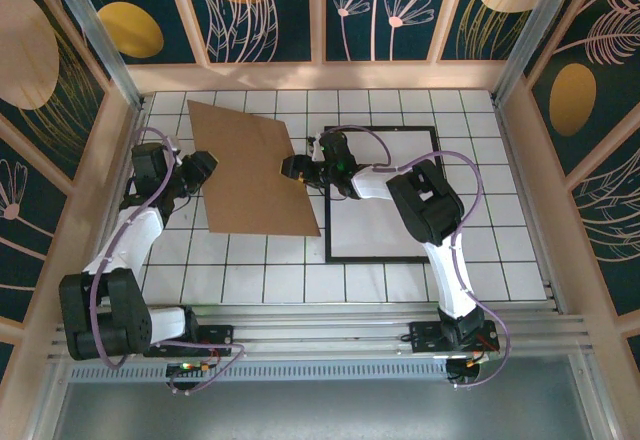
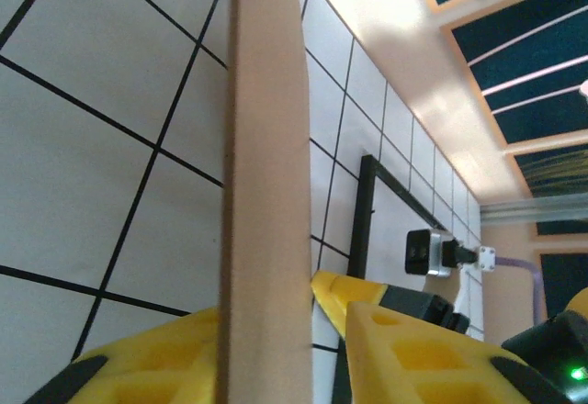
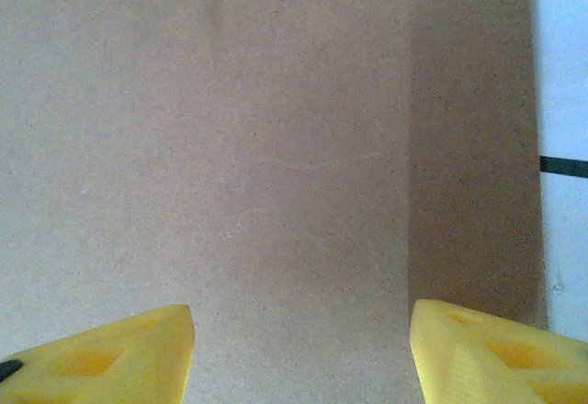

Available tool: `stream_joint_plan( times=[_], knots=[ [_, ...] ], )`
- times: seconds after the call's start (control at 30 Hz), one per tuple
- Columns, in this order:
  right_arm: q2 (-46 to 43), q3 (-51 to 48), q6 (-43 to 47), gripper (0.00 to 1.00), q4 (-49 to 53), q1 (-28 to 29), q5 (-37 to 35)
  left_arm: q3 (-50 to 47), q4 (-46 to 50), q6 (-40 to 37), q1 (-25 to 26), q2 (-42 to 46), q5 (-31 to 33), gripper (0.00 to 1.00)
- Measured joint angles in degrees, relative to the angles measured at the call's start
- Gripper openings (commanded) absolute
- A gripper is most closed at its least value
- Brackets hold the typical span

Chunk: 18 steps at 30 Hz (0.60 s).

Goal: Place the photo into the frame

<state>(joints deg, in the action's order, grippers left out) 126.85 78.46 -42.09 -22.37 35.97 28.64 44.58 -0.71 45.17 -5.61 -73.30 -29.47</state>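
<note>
Frame (image 1: 380, 258) just right of right pincer (image 1: 286, 168)

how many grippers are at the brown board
2. The left gripper is closing on the board's left edge. The right gripper, jaws open, sits at its right edge, beside the frame. None look hidden.

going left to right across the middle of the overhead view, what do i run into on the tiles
left fingers → brown backing board → right fingers → black frame
</note>
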Motion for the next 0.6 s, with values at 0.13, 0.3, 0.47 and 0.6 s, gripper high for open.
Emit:
stream_joint_plan(
  times=[0.13,0.3,0.47,0.6],
  knots=[
    [-1.75,0.02,1.88,0.69,3.69,-0.37,-0.04,0.0,0.11,-0.59,0.0,0.09,-0.02,0.08],
    [-8.98,-0.55,6.14,0.76,10.29,-2.6,-0.2,-0.13,0.11,0.24,0.0,1.73,-0.28,0.0],
    [-23.1,-4.09,11.74,0.83,16.04,-7.58,-0.02,-1.73,-2.91,2.73,-0.04,5.99,-2.95,0.0],
    [-33.18,-7.02,14.34,0.88,19.69,-13.57,0.37,-2.56,-8.52,7.3,-0.04,10.1,-6.97,0.0]
  ],
)
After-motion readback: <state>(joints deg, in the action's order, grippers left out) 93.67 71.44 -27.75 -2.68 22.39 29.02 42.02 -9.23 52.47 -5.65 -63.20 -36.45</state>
